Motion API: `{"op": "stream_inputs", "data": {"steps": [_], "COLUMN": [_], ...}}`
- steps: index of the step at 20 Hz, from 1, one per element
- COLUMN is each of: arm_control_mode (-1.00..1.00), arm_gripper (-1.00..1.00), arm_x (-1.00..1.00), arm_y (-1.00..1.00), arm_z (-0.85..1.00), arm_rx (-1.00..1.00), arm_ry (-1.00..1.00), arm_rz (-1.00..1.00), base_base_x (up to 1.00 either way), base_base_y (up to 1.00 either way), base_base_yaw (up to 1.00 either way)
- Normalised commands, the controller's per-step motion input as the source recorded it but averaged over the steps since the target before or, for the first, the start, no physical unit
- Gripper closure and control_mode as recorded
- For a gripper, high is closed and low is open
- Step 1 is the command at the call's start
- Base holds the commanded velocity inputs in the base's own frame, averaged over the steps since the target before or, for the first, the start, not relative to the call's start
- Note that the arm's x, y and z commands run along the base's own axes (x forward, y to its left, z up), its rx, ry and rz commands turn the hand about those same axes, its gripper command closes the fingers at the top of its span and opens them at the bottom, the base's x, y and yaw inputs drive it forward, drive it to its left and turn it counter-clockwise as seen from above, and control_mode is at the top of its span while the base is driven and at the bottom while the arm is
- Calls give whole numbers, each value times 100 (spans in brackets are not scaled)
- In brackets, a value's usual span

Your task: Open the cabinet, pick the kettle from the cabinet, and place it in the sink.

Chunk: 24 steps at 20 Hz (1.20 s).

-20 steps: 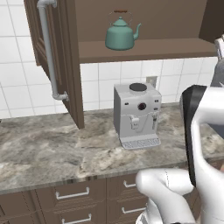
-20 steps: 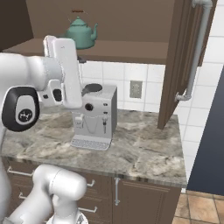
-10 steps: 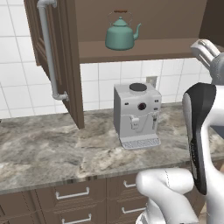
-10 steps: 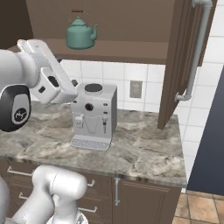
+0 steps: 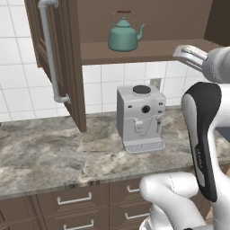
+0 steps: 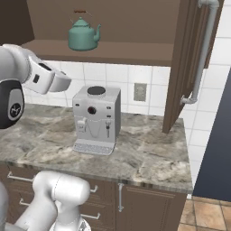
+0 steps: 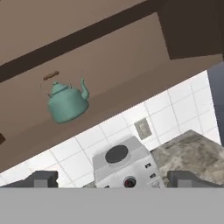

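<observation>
Since a second ago the white arm's hand has turned in front of the coffee machine, near the height of the cabinet shelf, while the kettle, the machine and the doors have stayed where they were. Its two-finger claw (image 7: 113,179) is released, jaws spread wide with nothing between them; in the hand view the two dark finger tips (image 7: 41,178) sit far apart at the bottom. In the left base view the claw (image 5: 186,52) points left at the level of the shelf's front edge, though whether it touches that edge is hard to tell from this angle.

Up and to the left of the claw, well apart from it, the small teal-green rounded kettle (image 5: 123,36) with a curved spout and a thin arched handle with a brown top stands upright on the shelf of the dark brown wooden wall cabinet (image 5: 134,51). Both raised-panel doors are swung open, each carrying a long vertical silver bar handle (image 5: 50,54); the right door (image 6: 187,58) hangs out over the right end of the counter.

Below the claw, the grey boxy coffee machine (image 5: 140,117) stands against the white tiled wall (image 5: 22,85), just left of a wall socket (image 6: 140,92), on the grey marbled stone counter (image 5: 49,157). Brown drawers with short horizontal handles (image 5: 74,199) run under the near edge.
</observation>
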Motion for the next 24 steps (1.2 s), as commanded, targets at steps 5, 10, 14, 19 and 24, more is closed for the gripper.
{"op": "stream_inputs", "data": {"steps": [5,10,14,19,24], "arm_control_mode": [-100,-100,-100,-100,-100], "arm_gripper": [-100,-100,-100,-100,-100], "arm_x": [28,32,31,31,21], "arm_y": [33,25,20,20,11], "arm_z": [-6,4,13,18,15], "arm_rx": [-15,-14,-18,-20,-8], "arm_ry": [-10,-4,0,0,-5], "arm_rz": [29,20,5,0,0], "base_base_x": [0,0,0,0,0], "base_base_y": [0,0,0,0,0], "base_base_yaw": [0,0,0,0,0]}}
